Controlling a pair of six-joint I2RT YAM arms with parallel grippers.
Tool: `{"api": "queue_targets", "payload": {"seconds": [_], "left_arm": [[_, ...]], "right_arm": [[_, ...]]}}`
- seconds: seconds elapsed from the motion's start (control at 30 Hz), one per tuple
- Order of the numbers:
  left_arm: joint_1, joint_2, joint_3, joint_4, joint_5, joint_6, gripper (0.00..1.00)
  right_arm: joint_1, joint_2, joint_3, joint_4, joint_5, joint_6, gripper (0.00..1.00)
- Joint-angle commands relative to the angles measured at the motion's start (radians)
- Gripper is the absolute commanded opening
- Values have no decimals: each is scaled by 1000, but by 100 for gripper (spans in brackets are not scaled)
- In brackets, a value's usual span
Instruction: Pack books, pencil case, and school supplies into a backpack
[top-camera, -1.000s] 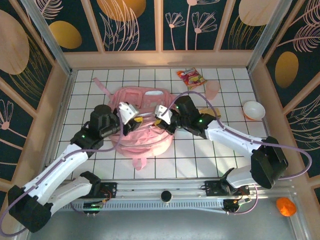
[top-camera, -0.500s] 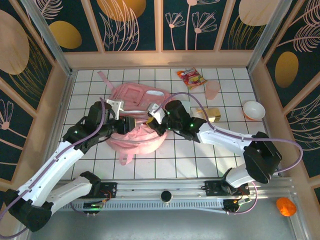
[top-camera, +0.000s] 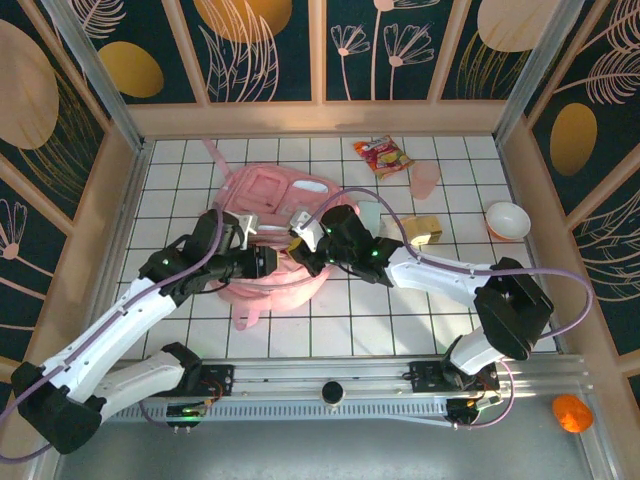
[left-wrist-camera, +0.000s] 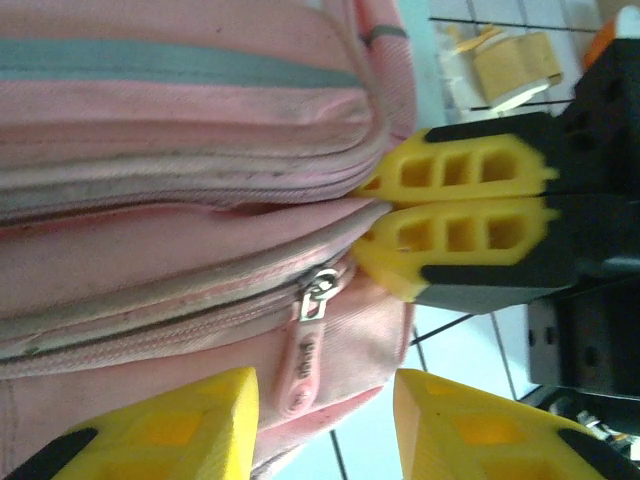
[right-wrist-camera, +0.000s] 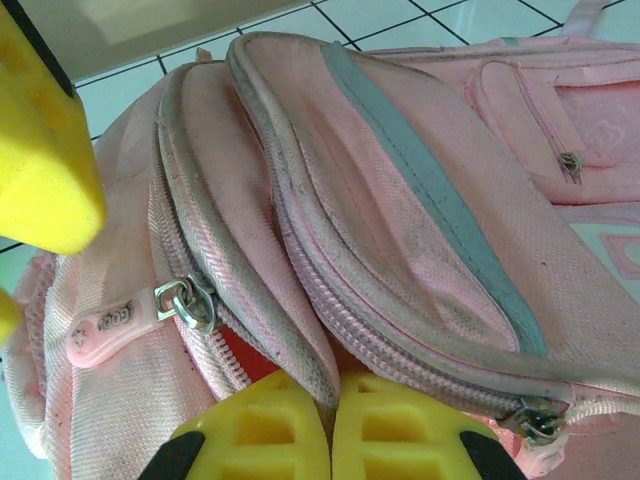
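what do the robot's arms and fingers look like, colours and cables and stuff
Both the left arm and the right arm have white shell links joined by black housings, with small green lights on them. A lilac cable runs along each. The left fingers are bright yellow on black mounts; the right fingers match, with moulded rectangular cut-outs.

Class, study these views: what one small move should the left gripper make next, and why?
Probably close the left gripper on the zipper pull. Its jaws stand open either side of that tab, while the right gripper is pinched shut on fabric of the pink backpack beside the zipper, which should brace it for unzipping.
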Motion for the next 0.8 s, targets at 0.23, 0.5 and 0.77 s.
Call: {"api": "queue_targets", "payload": {"seconds": [0.23,0.5,0.77], "left_arm": [[-30,49,-1,-11,-61,36,40],[-42,83,-20,44,-68,19,24],[-42,73,-8,-20,-189,86,0]], "right_arm": [[14,-10,44,128,4,82,0],[23,-16,50,123,0,93,0],[19,-61,31,21,1,-11,0]]}}
